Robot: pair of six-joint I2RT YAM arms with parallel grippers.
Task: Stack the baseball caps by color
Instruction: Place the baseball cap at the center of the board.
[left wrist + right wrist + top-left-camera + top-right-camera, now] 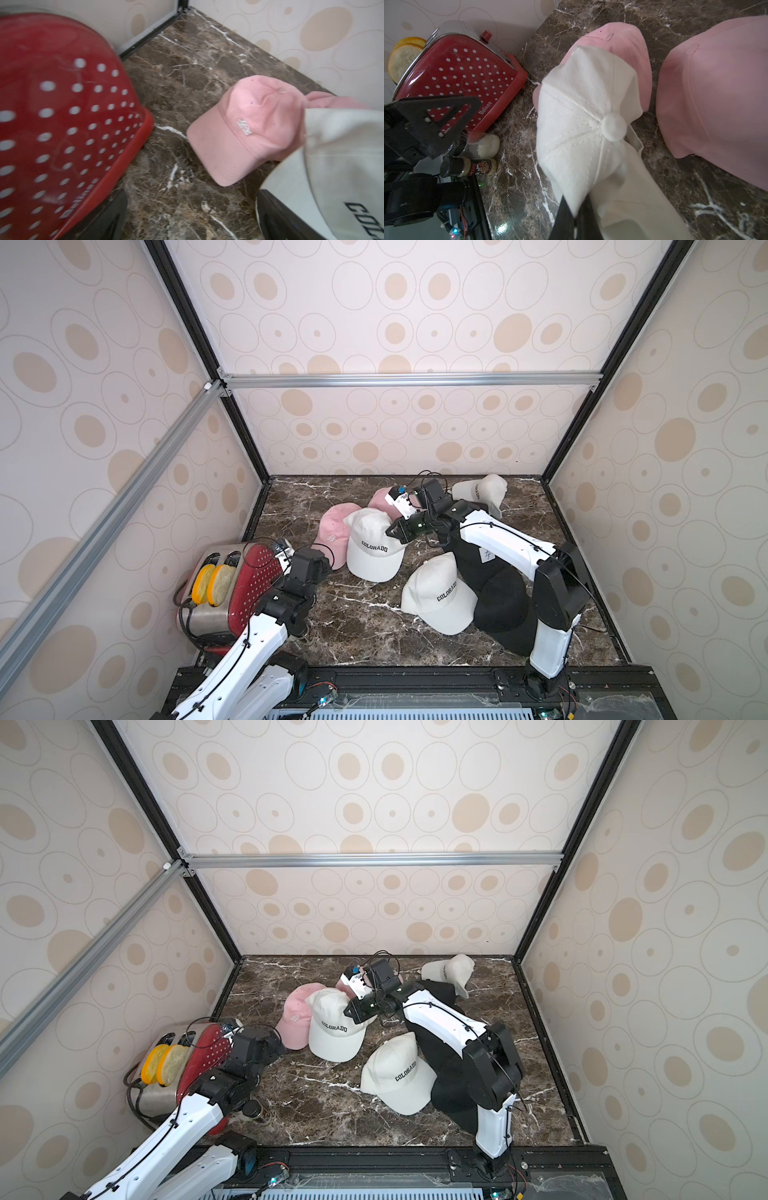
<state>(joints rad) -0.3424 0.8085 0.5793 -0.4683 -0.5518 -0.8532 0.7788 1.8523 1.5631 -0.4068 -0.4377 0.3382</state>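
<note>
My right gripper [576, 214] is shut on the rear fabric of a white "COLORADO" cap [374, 545], which hangs in the air above mid-table, in front of a pink cap [334, 531]. A second pink cap [382, 497] sits behind, partly hidden by the right wrist. Another white cap [440, 597] lies nearer the front, and a third [478, 491] rests at the back right. Black caps [503, 605] are piled under the right arm, one with a white tag [487, 554]. Beside the toaster my left gripper [191, 195] stands open over bare marble, short of the pink cap [249, 128].
A red polka-dot toaster [249, 585] holding bread slices [214, 585] stands at the front left against the wall. A spice bottle [255, 1110] lies beside it under the left arm. Patterned walls enclose the marble table [365, 626] on three sides.
</note>
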